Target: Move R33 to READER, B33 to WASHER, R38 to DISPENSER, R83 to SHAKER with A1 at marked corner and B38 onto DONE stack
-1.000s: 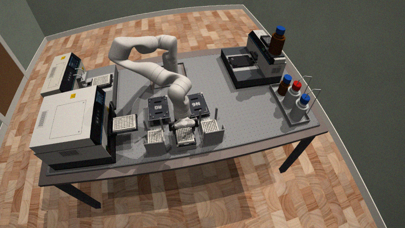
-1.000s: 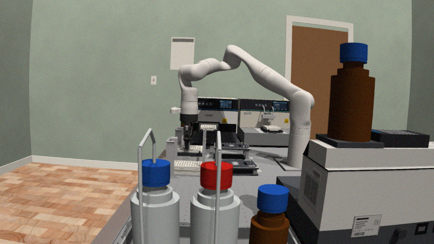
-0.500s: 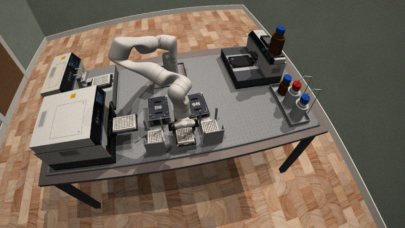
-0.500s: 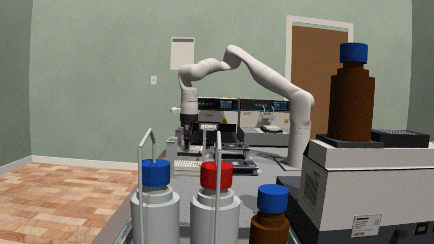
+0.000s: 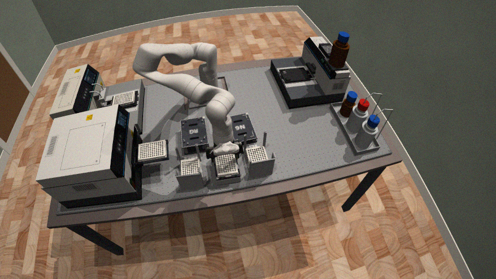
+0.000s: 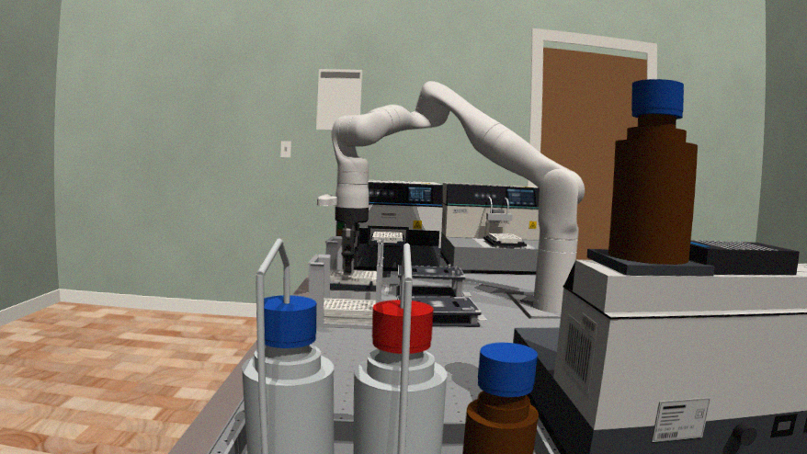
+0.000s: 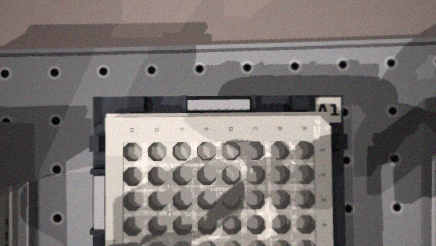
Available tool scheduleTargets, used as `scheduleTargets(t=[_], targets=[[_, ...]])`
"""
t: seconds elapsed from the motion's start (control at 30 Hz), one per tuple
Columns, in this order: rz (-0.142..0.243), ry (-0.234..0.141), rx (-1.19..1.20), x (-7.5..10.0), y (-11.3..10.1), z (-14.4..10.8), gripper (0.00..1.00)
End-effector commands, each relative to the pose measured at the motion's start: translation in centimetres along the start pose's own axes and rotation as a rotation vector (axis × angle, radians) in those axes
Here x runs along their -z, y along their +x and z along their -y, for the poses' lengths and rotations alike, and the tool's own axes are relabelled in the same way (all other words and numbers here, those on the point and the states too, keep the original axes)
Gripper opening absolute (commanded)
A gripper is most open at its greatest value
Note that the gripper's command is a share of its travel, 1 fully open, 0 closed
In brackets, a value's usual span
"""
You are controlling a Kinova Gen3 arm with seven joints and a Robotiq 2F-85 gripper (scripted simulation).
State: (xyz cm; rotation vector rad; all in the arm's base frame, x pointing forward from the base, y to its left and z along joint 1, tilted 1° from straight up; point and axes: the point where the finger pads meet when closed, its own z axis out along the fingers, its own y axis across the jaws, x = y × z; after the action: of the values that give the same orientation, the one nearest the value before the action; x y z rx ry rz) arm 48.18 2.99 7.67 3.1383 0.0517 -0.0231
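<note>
A white well plate (image 7: 220, 182) (image 5: 227, 166) lies flat in a black nest at the table's front, between two stack racks. The nest's A1 mark (image 7: 328, 109) is at the plate's far right corner in the wrist view. My gripper (image 5: 225, 153) hangs straight above this plate, open and holding nothing; it also shows in the exterior view (image 6: 346, 267). Its fingers are out of the wrist view. The left rack (image 5: 190, 168) and the right rack (image 5: 258, 156) each show a white plate on top. Another white plate (image 5: 151, 151) lies on the big instrument's drawer, and one (image 5: 124, 97) lies at the back left instrument.
The RG nest (image 5: 194, 131) and the N6 nest (image 5: 242, 127) stand just behind the racks, both bare. The instrument at the back right (image 5: 305, 78) has a dark nest. A tray of bottles (image 5: 360, 121) stands at the right edge. Rack posts rise beside my gripper.
</note>
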Motion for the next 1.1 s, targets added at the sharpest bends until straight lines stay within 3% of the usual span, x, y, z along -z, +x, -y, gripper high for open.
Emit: scheduleTargets(t=[0.0,1.07], targets=[[0.000,0.002,-0.007,0.6,0.1,0.0,1.00],[0.001,0.003,-0.001,4.5,0.1,-0.1,1.00]])
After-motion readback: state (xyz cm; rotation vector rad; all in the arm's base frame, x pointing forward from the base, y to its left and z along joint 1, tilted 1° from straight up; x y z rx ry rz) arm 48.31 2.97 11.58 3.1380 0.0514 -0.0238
